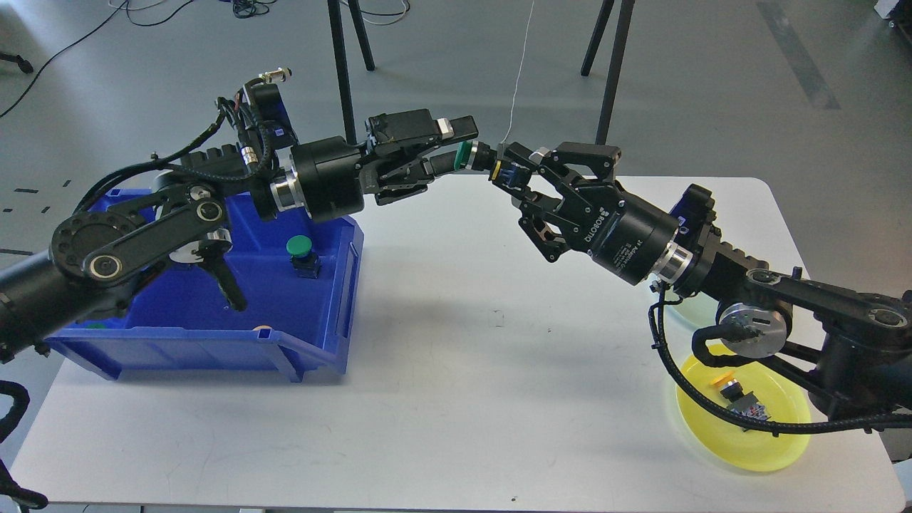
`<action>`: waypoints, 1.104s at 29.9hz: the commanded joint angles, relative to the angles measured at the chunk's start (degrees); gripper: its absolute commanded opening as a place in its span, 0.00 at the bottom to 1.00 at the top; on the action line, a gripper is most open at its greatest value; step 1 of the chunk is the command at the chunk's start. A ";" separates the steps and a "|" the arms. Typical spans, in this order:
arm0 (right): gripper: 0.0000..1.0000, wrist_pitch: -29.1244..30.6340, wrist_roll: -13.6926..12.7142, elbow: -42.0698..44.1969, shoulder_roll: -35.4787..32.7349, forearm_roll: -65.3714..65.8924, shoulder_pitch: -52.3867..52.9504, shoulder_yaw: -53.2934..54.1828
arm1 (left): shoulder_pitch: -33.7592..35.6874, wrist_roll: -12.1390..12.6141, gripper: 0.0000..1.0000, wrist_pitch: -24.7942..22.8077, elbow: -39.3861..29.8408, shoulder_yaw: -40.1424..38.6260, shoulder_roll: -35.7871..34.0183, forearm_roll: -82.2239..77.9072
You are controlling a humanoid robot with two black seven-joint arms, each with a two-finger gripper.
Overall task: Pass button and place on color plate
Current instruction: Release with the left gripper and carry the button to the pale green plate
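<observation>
- A blue bin (313, 335) sits at the left edge of the white tabletop (456, 370), toward the far left corner.
- Inside the bin a spare green-capped button (301, 254) stands upright near the right wall; small bits of green and orange show low along its front wall, too hidden to name.
- The left gripper (456, 146) reaches out over the far edge of the tabletop, near the middle, its fingers clamped on the green cap end of the green button (476, 157).
- That button is held in the air, lying sideways, between the two grippers and clear of the tabletop.
- The right gripper (514, 171) meets it from the other side, fingers closed on the button's dark and blue body end.
- A yellow plate (755, 449) lies at the near right corner of the tabletop, partly under the right arm, with a yellow-capped button (730, 388) and some small dark parts on it.
- A pale green plate (695, 310) shows just behind it, mostly hidden by the arm.
</observation>
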State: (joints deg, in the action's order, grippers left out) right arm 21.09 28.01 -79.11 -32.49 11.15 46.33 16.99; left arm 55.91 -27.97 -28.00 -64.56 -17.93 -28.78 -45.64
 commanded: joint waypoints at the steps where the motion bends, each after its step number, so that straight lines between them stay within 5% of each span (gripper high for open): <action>1: 0.02 -1.13 -0.01 -0.08 -2.57 -0.25 -0.98 0.68 | -0.01 -0.03 0.75 0.00 0.14 0.00 0.04 0.11; 5: 0.02 -2.89 -0.01 0.27 -5.65 -5.50 -5.89 4.97 | -0.01 -0.03 0.75 0.00 0.14 0.00 0.04 0.20; 11: 0.02 -5.08 -0.01 3.96 -6.97 -34.56 -16.00 11.14 | -0.01 -0.03 0.76 0.00 0.23 0.00 0.04 1.25; 20: 0.02 -26.68 -0.01 12.21 -4.52 -55.08 -17.15 12.10 | -0.01 -0.03 0.76 0.00 0.23 0.00 -0.05 1.25; 26: 0.03 -37.78 -0.01 15.56 0.05 -56.59 -17.15 14.04 | -0.01 -0.03 0.76 0.00 0.23 0.00 0.04 1.25; 33: 0.25 -40.77 -2.78 18.11 2.43 -56.50 -16.80 14.04 | -0.01 -0.03 0.76 0.00 0.23 0.00 0.04 1.34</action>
State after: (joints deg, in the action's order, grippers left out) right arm -18.29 26.80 -61.36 -30.88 -45.43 29.32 31.06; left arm 55.90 -28.00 -28.00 -64.33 -17.93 -28.77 -44.31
